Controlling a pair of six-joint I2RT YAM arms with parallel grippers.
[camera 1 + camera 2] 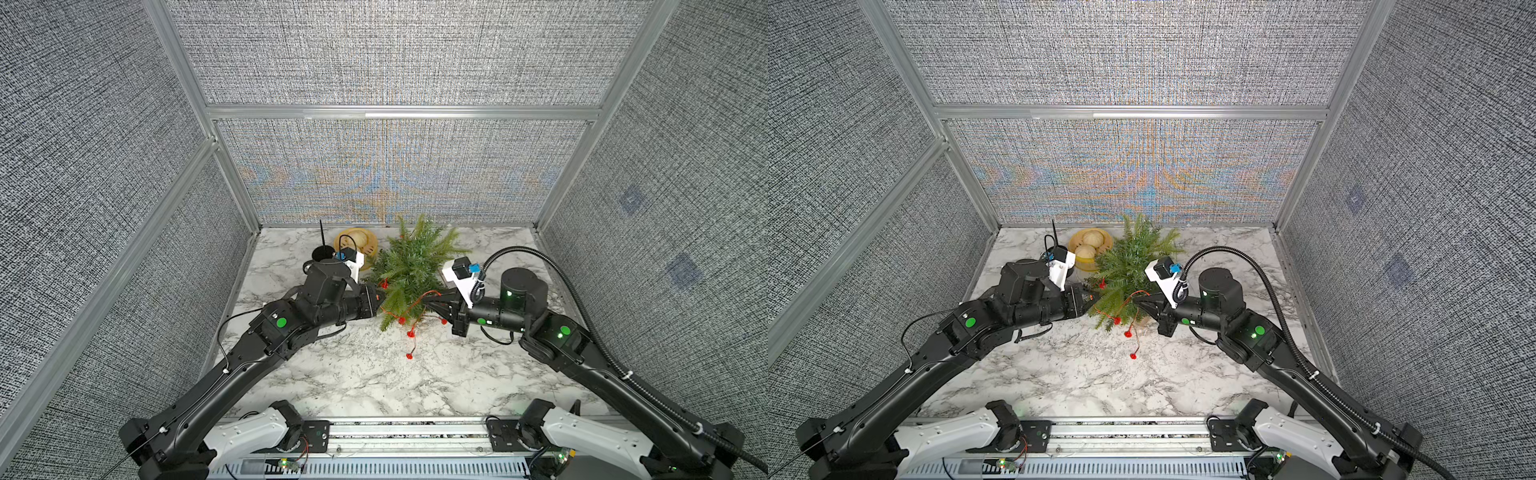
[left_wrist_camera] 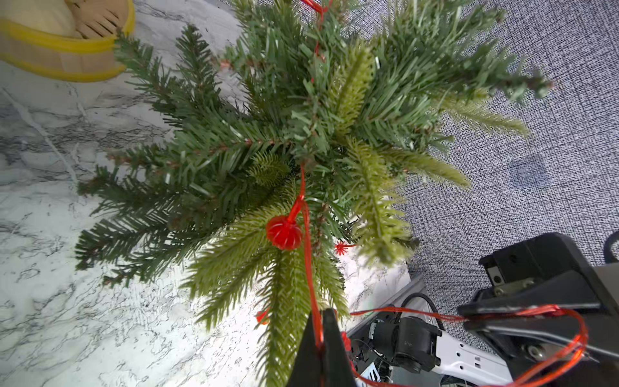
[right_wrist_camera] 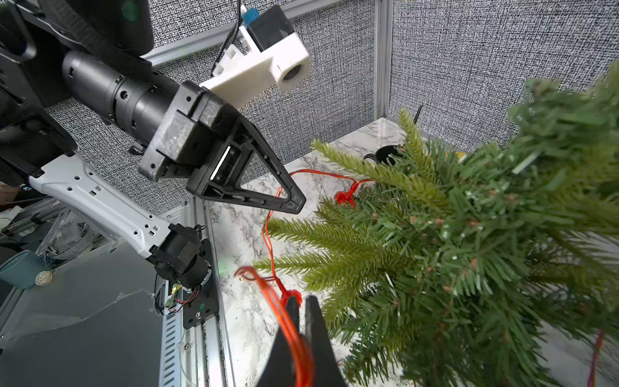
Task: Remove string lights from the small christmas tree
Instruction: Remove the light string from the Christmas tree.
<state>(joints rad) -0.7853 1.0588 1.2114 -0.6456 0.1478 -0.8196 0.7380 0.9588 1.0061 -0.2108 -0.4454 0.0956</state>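
Both top views: small christmas tree upright; left hand, right hand pinch string lights.

Both arms reach in from the near edge with elbows bowed outward and forearms converging mid-scene. The left gripper and the right gripper point at each other, near but apart, each pinching the string lights tightly.

Small christmas tree on marble table; string lights (red bulbs) trail off.
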